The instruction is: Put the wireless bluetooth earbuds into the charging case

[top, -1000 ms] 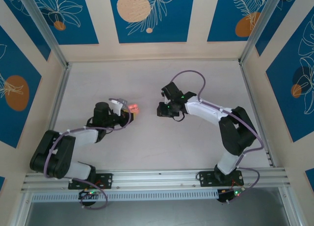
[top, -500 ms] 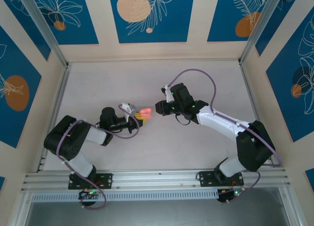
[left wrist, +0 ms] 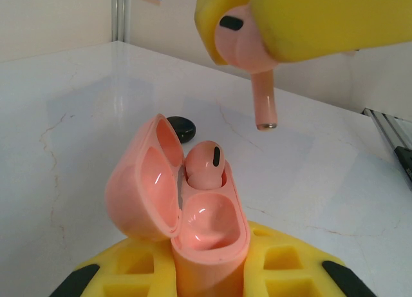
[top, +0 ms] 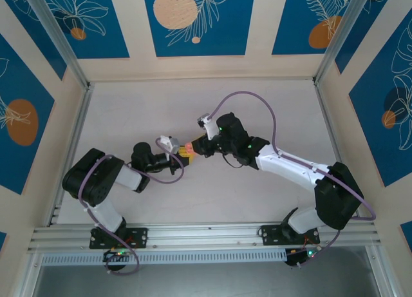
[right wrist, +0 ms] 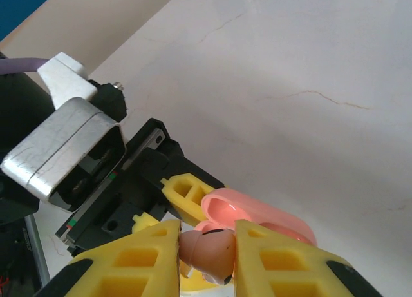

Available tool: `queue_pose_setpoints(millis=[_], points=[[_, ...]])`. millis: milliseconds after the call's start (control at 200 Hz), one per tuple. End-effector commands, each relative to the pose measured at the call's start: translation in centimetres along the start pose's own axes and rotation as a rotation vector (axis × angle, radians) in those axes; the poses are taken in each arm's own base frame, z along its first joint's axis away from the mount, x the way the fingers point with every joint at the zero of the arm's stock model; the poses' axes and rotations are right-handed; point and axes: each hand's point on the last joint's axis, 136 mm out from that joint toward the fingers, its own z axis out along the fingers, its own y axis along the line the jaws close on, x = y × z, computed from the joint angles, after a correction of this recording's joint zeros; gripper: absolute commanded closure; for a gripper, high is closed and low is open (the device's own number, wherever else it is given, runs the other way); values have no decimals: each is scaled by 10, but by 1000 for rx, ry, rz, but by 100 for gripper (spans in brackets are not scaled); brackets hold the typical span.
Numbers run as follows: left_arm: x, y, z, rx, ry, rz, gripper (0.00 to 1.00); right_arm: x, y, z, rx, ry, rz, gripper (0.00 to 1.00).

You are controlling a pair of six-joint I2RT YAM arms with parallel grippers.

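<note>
At the middle of the counter (top: pixel 270 110), the left gripper (left wrist: pixel 209 268) has its yellow jaws drawn narrow on the lower body of the pink charging case (left wrist: pixel 209 229). It holds the case upright, with the lid (left wrist: pixel 145 187) swung open to the left. A pink earbud (left wrist: pixel 206 165) sits in the far socket, and the near socket lies bare and glossy. The right gripper (right wrist: pixel 207 245) pinches a second pink earbud (left wrist: pixel 261 65) by its head between yellow jaws. The stem points down, above the open case and apart from it. From the right wrist the case shows just beyond those jaws. Behind the case a small black object (left wrist: pixel 181 128) lies on the counter, too small to tell what it is. From above, the two grippers meet tip to tip, the arms reaching in from either side
</note>
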Motion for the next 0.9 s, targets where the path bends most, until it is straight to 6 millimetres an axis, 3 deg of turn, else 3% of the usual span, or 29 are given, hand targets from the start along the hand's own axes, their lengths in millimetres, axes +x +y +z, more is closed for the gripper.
queue_pose_setpoints(millis=[0, 570, 895], points=[[-9, -12, 0, 46, -35, 44, 82, -3, 10, 4, -38, -19, -50, 76], [-21, -18, -3, 57, -53, 52, 82, 4, 8, 25, -20, 21, -68, 76], [-18, -18, -4, 50, -22, 43, 82, -12, 18, 19, -21, -35, -111, 76]])
